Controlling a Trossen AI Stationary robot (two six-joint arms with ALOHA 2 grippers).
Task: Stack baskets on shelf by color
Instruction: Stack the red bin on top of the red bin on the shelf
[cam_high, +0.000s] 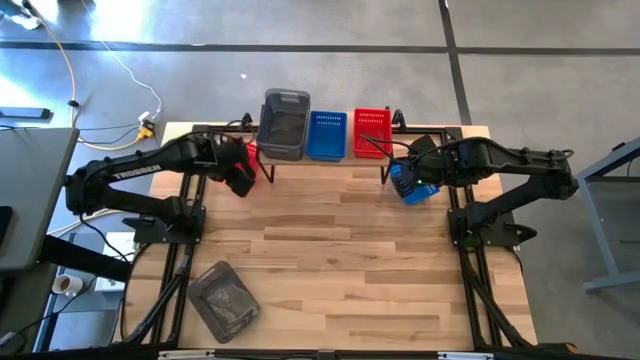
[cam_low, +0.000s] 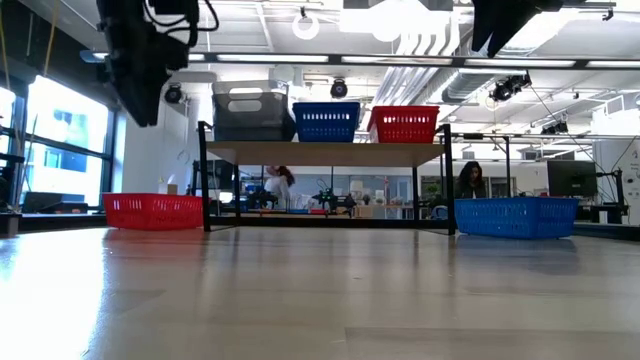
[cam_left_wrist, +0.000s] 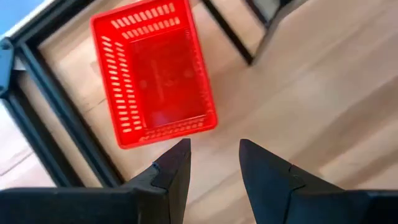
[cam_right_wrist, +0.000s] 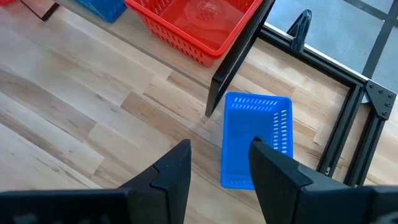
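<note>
On the shelf (cam_low: 325, 153) at the table's far edge stand grey baskets (cam_high: 285, 125), a blue basket (cam_high: 326, 135) and a red basket (cam_high: 371, 132). A loose red basket (cam_left_wrist: 152, 74) rests on its base on the table beside the shelf's left legs. My left gripper (cam_left_wrist: 214, 155) hovers above it, open and pointing down, just nearer than the basket's near end. A loose blue basket (cam_right_wrist: 255, 140) sits on the table by the shelf's right leg (cam_right_wrist: 236, 56). My right gripper (cam_right_wrist: 221, 158) hangs open above it with nothing between its fingers.
A grey basket (cam_high: 224, 298) lies on the table near its front left corner. The shelf's black legs stand close to both loose baskets. The black table frame (cam_right_wrist: 348, 118) runs along the right edge. Bare wood (cam_high: 340, 250) fills the table's middle.
</note>
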